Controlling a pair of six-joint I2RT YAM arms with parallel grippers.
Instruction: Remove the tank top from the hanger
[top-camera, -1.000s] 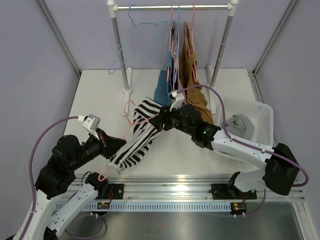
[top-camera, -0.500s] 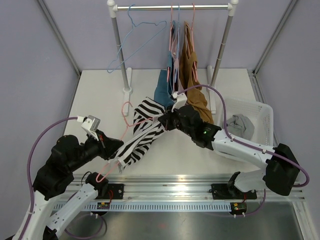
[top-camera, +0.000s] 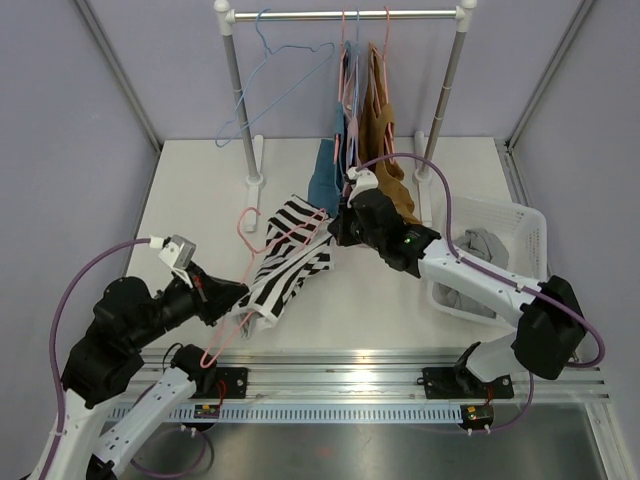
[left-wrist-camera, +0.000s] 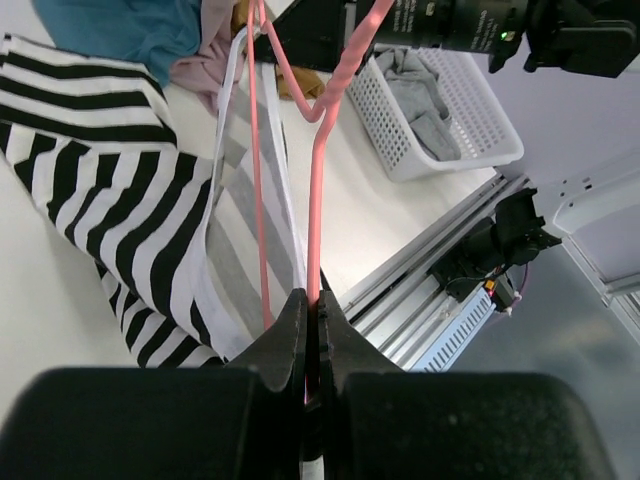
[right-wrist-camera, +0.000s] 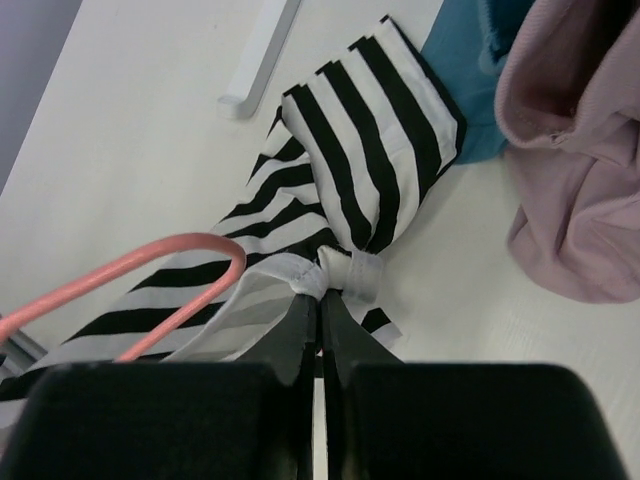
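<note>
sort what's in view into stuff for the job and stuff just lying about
In the job: striped tank top, pink hanger, left gripper shut on the hanger, right gripper shut on the top.
Lying about: clothes rack, brown garment, teal garment, white basket, grey cloth in it.

Left gripper (left-wrist-camera: 312, 308), jaws pinched together on a pink hanger (left-wrist-camera: 316, 170).
Striped tank top (left-wrist-camera: 90, 190) lies left of and beneath the hanger, its fabric wrapped around the wire. A white basket (left-wrist-camera: 480, 130) holding a grey garment (left-wrist-camera: 420, 90) stands right of the hanger, and teal cloth (left-wrist-camera: 130, 25) lies to its upper left.
</note>
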